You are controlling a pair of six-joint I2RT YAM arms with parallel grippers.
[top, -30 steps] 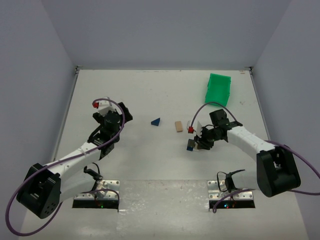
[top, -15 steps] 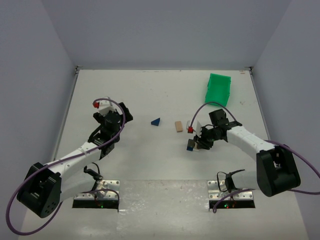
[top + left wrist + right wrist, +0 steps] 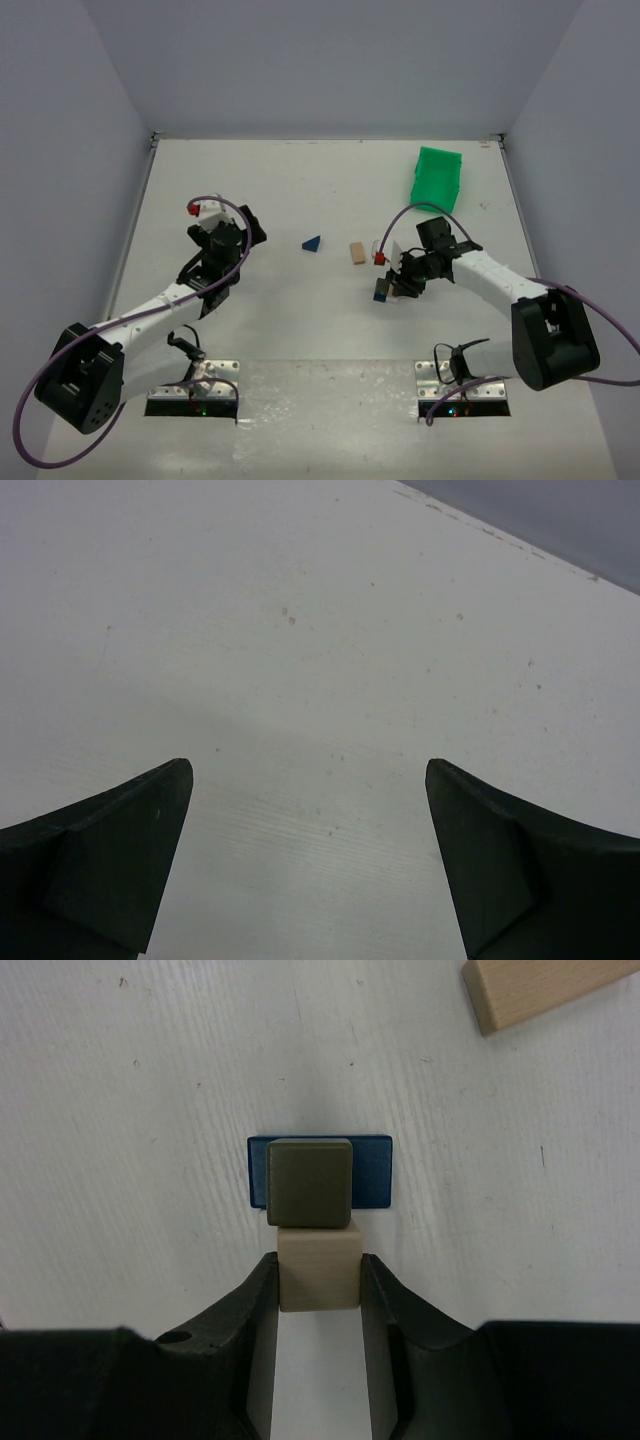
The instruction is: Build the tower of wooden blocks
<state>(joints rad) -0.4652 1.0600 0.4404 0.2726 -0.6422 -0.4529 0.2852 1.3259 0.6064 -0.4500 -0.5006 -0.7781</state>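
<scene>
In the right wrist view a flat dark blue block (image 3: 372, 1170) lies on the white table with a dark olive cube (image 3: 309, 1182) on it. My right gripper (image 3: 318, 1265) is shut on a tan wooden cube (image 3: 318, 1282), held right against the near side of the olive cube. In the top view the right gripper (image 3: 394, 285) is right of centre, beside the blue block (image 3: 380, 292). A blue wedge (image 3: 312, 243) and a tan plank (image 3: 357, 253) lie apart on the table. My left gripper (image 3: 308, 765) is open and empty over bare table, far left (image 3: 248, 230).
A green plastic bin (image 3: 436, 178) stands at the back right, behind the right arm. The tan plank's end shows at the top right of the right wrist view (image 3: 540, 990). Grey walls close in the table on three sides.
</scene>
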